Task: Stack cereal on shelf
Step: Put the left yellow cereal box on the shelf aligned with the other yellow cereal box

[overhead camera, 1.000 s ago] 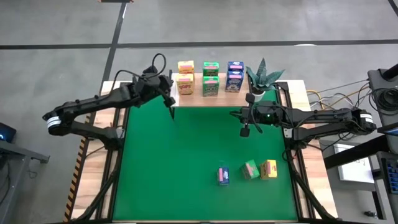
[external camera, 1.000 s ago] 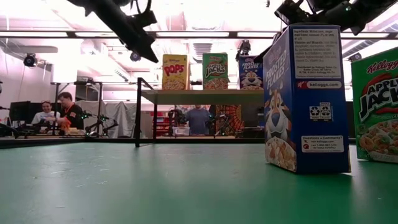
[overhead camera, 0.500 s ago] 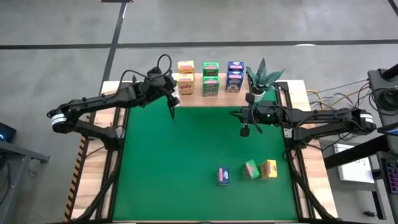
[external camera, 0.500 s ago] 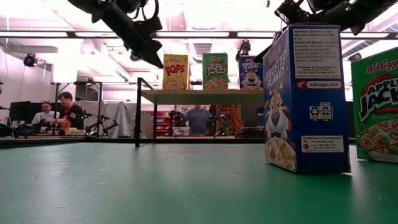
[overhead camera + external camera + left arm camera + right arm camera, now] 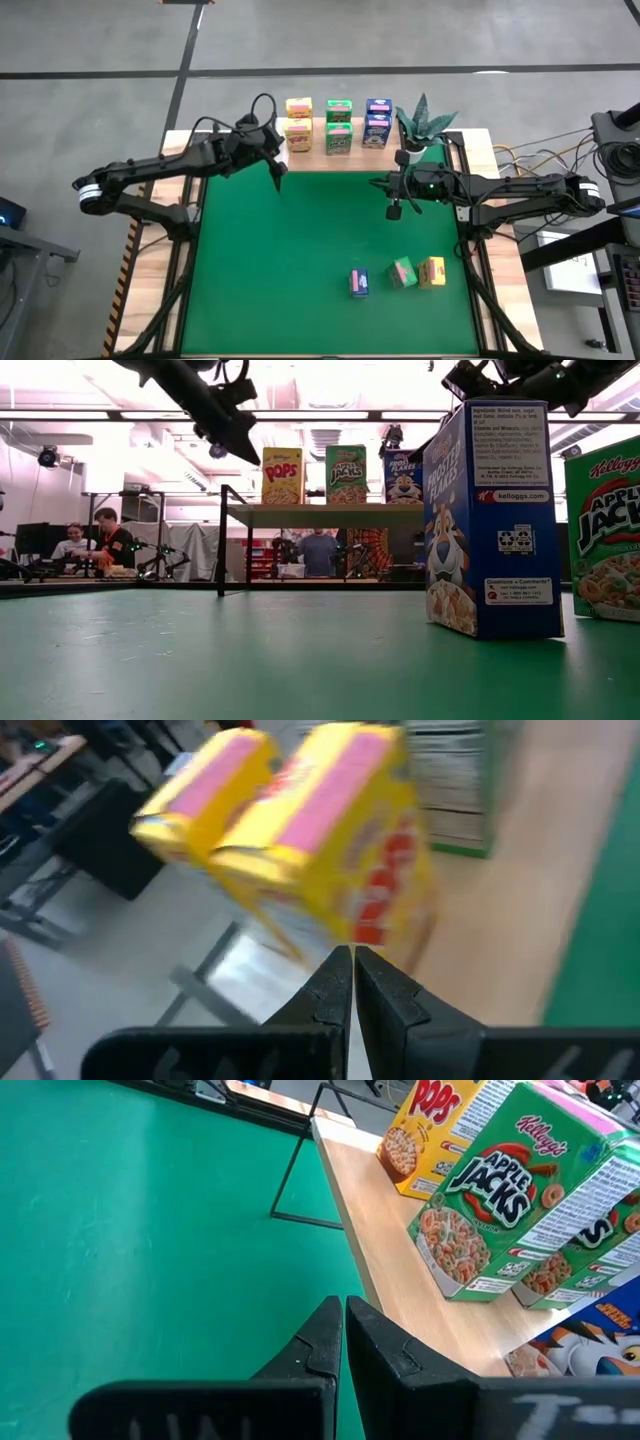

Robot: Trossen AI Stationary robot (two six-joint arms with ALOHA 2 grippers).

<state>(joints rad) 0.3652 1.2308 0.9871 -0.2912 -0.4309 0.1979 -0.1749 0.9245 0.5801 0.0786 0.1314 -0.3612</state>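
The shelf [image 5: 314, 152] stands at the table's far edge, and six cereal boxes stand on its pale top: two yellow [image 5: 298, 120], two green [image 5: 339, 125], two blue [image 5: 377, 121]. Three more boxes stand on the green mat near the near edge: blue [image 5: 359, 283], green [image 5: 403, 272], yellow [image 5: 432, 271]. My left gripper [image 5: 278, 172] is shut and empty. It hovers off the shelf's left end, with the yellow boxes [image 5: 300, 830] just ahead of its fingertips [image 5: 352, 965]. My right gripper [image 5: 395, 210] is also shut and empty. It hangs above the mat in front of the shelf's right part.
A potted spiky plant [image 5: 424, 122] stands at the shelf's right end, close to my right arm. In the low view the blue box [image 5: 495, 520] and green box [image 5: 605, 530] loom close. Bare green mat [image 5: 300, 240] lies between the shelf and the three near boxes. People sit beyond the table.
My left gripper, still shut, has edged a little toward the shelf's left end and the yellow boxes, then eased slightly back. Its wrist view is smeared with motion. My right arm and every box have stayed in place.
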